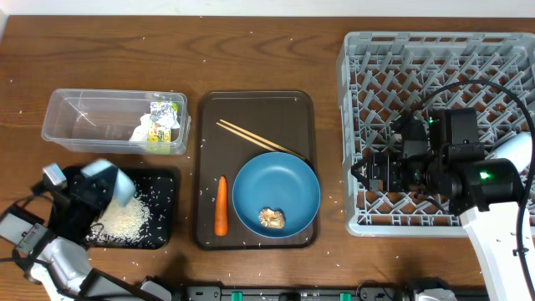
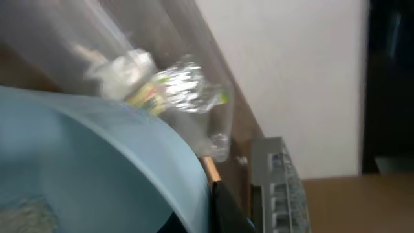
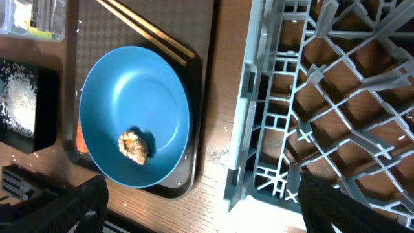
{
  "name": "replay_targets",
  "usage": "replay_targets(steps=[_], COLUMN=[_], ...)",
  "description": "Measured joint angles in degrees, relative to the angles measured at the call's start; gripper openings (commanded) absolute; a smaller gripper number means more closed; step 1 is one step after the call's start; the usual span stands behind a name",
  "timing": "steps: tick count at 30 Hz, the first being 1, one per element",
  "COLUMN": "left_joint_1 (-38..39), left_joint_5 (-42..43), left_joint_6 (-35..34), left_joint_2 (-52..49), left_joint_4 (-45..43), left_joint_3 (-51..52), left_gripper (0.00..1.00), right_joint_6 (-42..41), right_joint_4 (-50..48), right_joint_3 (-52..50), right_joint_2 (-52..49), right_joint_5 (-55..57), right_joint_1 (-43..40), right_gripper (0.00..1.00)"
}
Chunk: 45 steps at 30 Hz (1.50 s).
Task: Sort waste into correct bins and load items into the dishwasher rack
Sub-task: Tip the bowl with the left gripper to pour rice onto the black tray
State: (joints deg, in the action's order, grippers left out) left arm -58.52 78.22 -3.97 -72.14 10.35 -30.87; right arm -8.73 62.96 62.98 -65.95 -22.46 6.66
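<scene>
My left gripper [image 1: 94,191] is shut on the rim of the small light-blue cup [image 1: 117,184], held tilted over the black tray [image 1: 167,180], where white rice [image 1: 124,219] lies. In the left wrist view the cup [image 2: 97,168] fills the lower left. The clear tub [image 1: 84,117] holds the yellow-green wrapper [image 1: 164,124]. The medium-blue plate [image 1: 276,192] carries the brown lump [image 1: 272,218]; chopsticks [image 1: 259,138] and the carrot [image 1: 221,205] lie beside it. My right gripper [image 1: 361,176] hangs open over the left edge of the grey rack [image 1: 435,67], holding nothing.
The plate, chopsticks and carrot rest on a dark brown serving tray [image 1: 251,109] in the middle. Rice grains are scattered over the wooden table [image 1: 330,209]. A white rounded thing [image 1: 512,149] shows at the rack's right edge, partly behind my right arm.
</scene>
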Motion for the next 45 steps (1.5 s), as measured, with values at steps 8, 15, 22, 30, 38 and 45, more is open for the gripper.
replay_targets(steps=[8,15,22,30,38,45], left_joint_1=[1.1,1.4,2.1,2.1,2.0,2.1], left_joint_5=[0.9,2.3,4.7,7.6,0.2,-1.6], left_joint_6=[0.4,5.2,13.2,17.9,11.3,6.3], left_joint_2=[0.1,0.1,0.1,0.1,-0.1,-0.1], left_joint_4=[-0.2,-0.7,-0.7,-2.5,-4.5,-4.6], left_joint_3=[0.0,0.0,0.0,0.0,0.3,0.4], left_gripper=[0.06,0.07,0.06,0.06,0.06,0.06], right_joint_6=[0.0,0.0,0.0,0.0,0.0,0.0], right_joint_4=[-0.2,-0.3,-0.6,-0.2,0.0,0.1], right_joint_3=[0.0,0.0,0.0,0.0,0.0,0.0], right_joint_2=[0.0,0.0,0.0,0.0,0.0,0.0], right_joint_5=[0.0,0.0,0.0,0.0,0.0,0.0], right_joint_1=[0.0,0.0,0.0,0.0,0.0,0.0], right_gripper=[0.87,0.87,0.87,0.87,0.88,0.88])
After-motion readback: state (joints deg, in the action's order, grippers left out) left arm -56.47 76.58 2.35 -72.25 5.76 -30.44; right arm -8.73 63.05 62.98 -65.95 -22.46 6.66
